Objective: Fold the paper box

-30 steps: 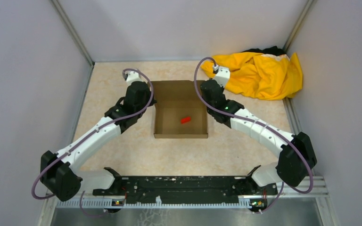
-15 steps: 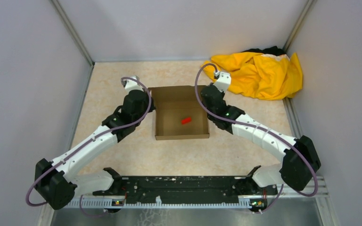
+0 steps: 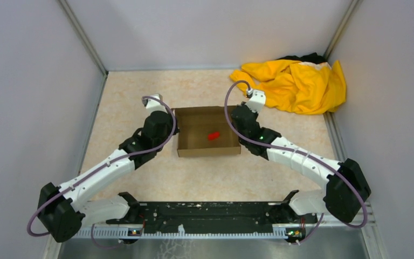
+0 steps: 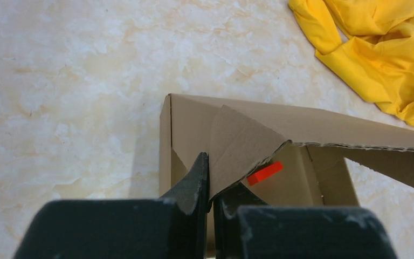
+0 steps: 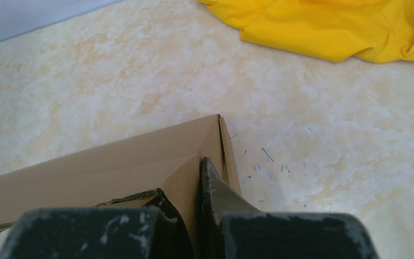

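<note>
The paper box (image 3: 207, 145) is plain brown cardboard, lying open-topped in the middle of the table between the two arms. Its back panel is raised and tilted forward. A small red block (image 3: 213, 136) lies inside it. My left gripper (image 3: 172, 123) is at the box's back left corner. In the left wrist view my left gripper (image 4: 211, 182) is shut on a folded corner flap of the paper box (image 4: 248, 140), and the red block (image 4: 265, 173) shows just past it. My right gripper (image 3: 237, 117) is at the back right corner. In the right wrist view my right gripper (image 5: 195, 178) is shut on the box's (image 5: 113, 162) corner flap.
A crumpled yellow cloth (image 3: 296, 83) lies at the back right corner of the table, a little beyond the right arm. Grey walls close in the table on the left, back and right. The arms' base rail (image 3: 210, 216) runs along the near edge.
Both grippers have drawn toward the near side while holding the box's back corners. The back panel has come up and forward, so the box looks shorter from above.
</note>
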`<act>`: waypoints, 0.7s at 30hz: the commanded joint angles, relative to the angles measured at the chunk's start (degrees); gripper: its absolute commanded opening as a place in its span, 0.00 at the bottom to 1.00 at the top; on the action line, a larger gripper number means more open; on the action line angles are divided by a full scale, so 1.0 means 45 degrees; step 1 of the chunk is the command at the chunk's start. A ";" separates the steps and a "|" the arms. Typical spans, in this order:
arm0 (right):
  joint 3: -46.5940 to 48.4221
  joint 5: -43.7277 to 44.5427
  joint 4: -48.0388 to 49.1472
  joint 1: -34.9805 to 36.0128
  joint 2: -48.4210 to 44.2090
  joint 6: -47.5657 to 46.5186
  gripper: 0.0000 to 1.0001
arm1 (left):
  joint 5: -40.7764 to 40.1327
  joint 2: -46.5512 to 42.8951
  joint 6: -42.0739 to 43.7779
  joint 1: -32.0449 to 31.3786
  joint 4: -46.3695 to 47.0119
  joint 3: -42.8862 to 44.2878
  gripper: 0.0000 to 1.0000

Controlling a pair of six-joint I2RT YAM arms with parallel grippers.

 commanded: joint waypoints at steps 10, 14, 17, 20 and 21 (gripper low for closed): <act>-0.0707 0.0152 -0.0321 0.0449 -0.0280 0.1003 0.00 | -0.0320 -0.0631 -0.0292 -0.0355 -0.0646 -0.1186 0.06; -0.0846 0.0244 -0.0392 0.0513 -0.0317 0.1038 0.00 | -0.0312 -0.0738 -0.0300 -0.0411 -0.0594 -0.1352 0.06; -0.1030 0.0375 -0.0422 0.0585 -0.0453 0.1056 0.00 | -0.0312 -0.0834 -0.0330 -0.0499 -0.0583 -0.1542 0.06; -0.1228 0.0507 -0.0529 0.0715 -0.0666 0.1143 0.00 | -0.0331 -0.1043 -0.0462 -0.0623 -0.0643 -0.1780 0.06; -0.1316 0.0555 -0.0569 0.0755 -0.0757 0.1170 0.00 | -0.0331 -0.1131 -0.0529 -0.0672 -0.0662 -0.1895 0.06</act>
